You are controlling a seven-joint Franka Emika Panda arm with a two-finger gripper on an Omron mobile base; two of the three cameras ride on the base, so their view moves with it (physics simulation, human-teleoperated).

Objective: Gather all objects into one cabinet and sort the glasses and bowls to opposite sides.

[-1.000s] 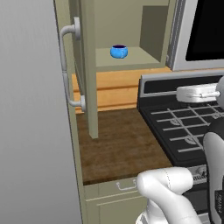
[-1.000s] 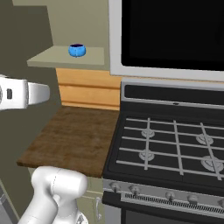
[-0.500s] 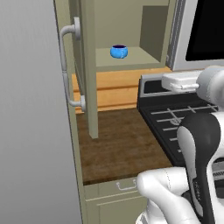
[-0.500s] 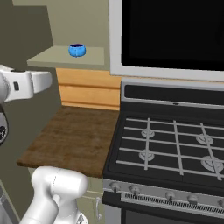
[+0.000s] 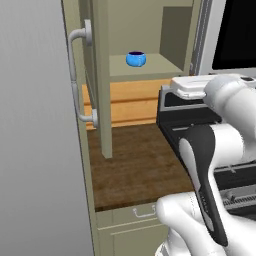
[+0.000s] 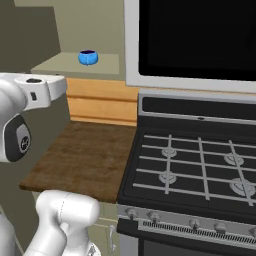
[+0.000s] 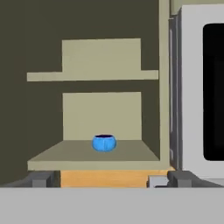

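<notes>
blue bowl [image 7: 104, 143] sits on open cabinet [image 7: 87, 157] shelf.

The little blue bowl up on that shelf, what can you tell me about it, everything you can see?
The small bright blue bowl is round and squat, with a glossy, bulging side and a dark inside. It stands upright on the pale lower shelf of the open olive-green wall cabinet, roughly mid-shelf, away from the side walls. Only the shelf touches it; another shelf hangs above it. The hand view faces it head-on, with the open gripper well short of it.
</notes>
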